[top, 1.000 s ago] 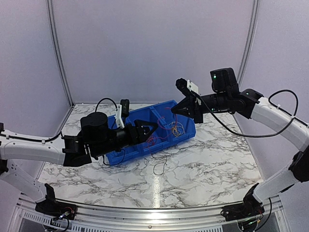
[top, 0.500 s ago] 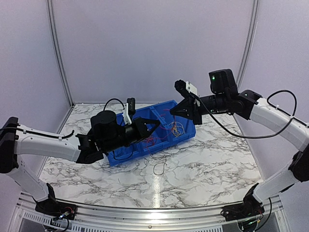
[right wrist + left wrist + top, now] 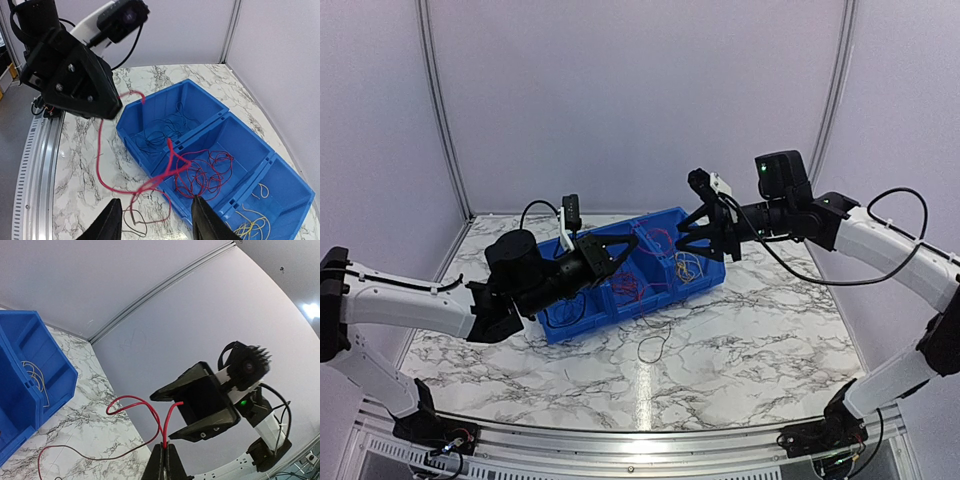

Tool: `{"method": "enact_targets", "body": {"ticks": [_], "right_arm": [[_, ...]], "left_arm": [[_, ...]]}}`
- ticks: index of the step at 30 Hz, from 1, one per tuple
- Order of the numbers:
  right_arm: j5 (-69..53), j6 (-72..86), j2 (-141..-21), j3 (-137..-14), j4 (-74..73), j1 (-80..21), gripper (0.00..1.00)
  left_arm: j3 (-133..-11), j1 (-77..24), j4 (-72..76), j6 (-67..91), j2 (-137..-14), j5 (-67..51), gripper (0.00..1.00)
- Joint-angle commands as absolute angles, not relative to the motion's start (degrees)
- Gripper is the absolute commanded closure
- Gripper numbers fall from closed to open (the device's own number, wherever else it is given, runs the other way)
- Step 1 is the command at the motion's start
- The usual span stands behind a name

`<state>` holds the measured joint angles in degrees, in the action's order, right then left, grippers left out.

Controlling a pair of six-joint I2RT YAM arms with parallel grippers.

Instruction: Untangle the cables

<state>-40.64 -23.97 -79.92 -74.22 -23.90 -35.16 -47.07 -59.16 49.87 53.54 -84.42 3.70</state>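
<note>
My left gripper [image 3: 166, 449] is shut on a thin red cable [image 3: 134, 399] and holds it in the air above the bin. The cable loops up from the fingertips, then trails down to the marble table. In the right wrist view the same red cable [image 3: 102, 150] hangs blurred from the left gripper [image 3: 116, 106] and crosses the bin's edge. Facing it, my right gripper [image 3: 156, 226] is open with nothing between its fingers. Inside the blue bin [image 3: 670, 296] lie dark blue cables [image 3: 161, 131], a red bundle [image 3: 206, 172] and yellow cables [image 3: 250, 229], each in its own compartment.
A thin dark cable loop [image 3: 651, 346] lies on the table in front of the bin. In the top view both grippers hover close together over the bin, left [image 3: 636, 239] and right [image 3: 682, 240]. Grey walls close off the back and sides.
My left gripper shut on the red cable and rose over the bin. My right gripper opened and let go of that cable, which now hangs from the left gripper alone.
</note>
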Motion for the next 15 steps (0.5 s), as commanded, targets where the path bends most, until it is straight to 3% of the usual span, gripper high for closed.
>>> {"method": "enact_targets", "body": {"ticks": [1,7,15], "right_arm": [[-42.61,-23.16,-77.67,-70.81,-22.28,-32.67,0.48],[-47.01,-22.16,-78.61,-66.59,-18.78,-33.26,0.4],[-47.11,-24.33,-84.68,-71.09,-17.32,-37.82,0.38]], "left_arm": [[-46.46,-58.71,53.74,52.76,-81.14,5.21,1.0],[-46.13,-58.61,53.78,52.73,-80.26,5.12,1.0],[-46.45,-58.56,53.87,53.26,-80.34,4.48,1.0]]}}
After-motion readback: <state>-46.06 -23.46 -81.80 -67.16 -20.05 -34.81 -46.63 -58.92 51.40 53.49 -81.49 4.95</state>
